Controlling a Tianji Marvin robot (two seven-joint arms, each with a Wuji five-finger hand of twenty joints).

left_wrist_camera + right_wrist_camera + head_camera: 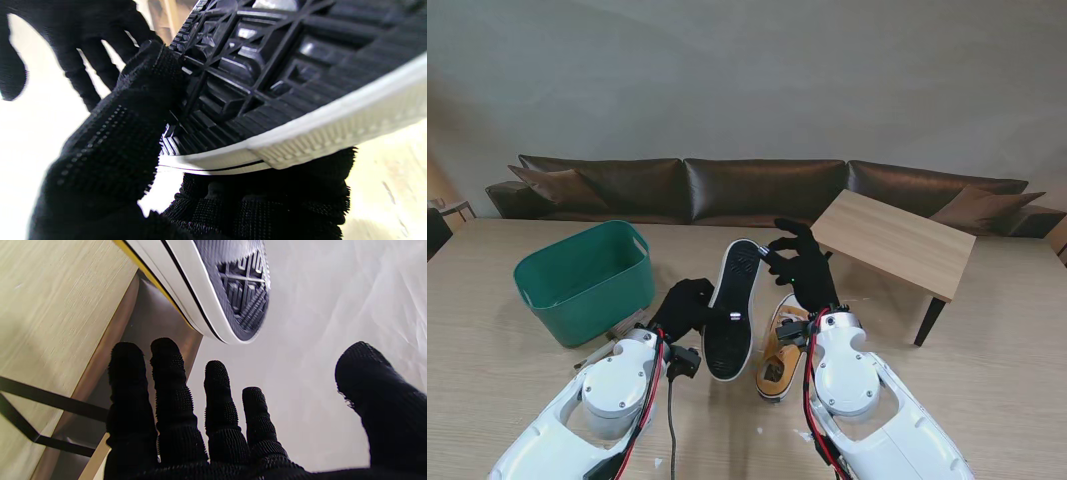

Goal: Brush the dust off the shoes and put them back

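Shoe [733, 310] hangs above the table [507, 370], black sole turned toward me, heel pointing away, gripped around its middle by the left hand [685, 305], whose fingers [110, 140] clamp the sole and white rim. Right hand [804, 268] is raised beside the heel, fingers [176, 400] spread, grasping nothing. A second shoe [782, 352] lies on the table between the hands. A green bin [585, 278] stands left.

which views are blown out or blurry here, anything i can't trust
Left wrist view: the background is overexposed to white, and the left hand is soft-focused against the held shoe's sole. Right wrist view: slight motion blur on the sole tip, right hand sharp. Stand view: even light, sharp.
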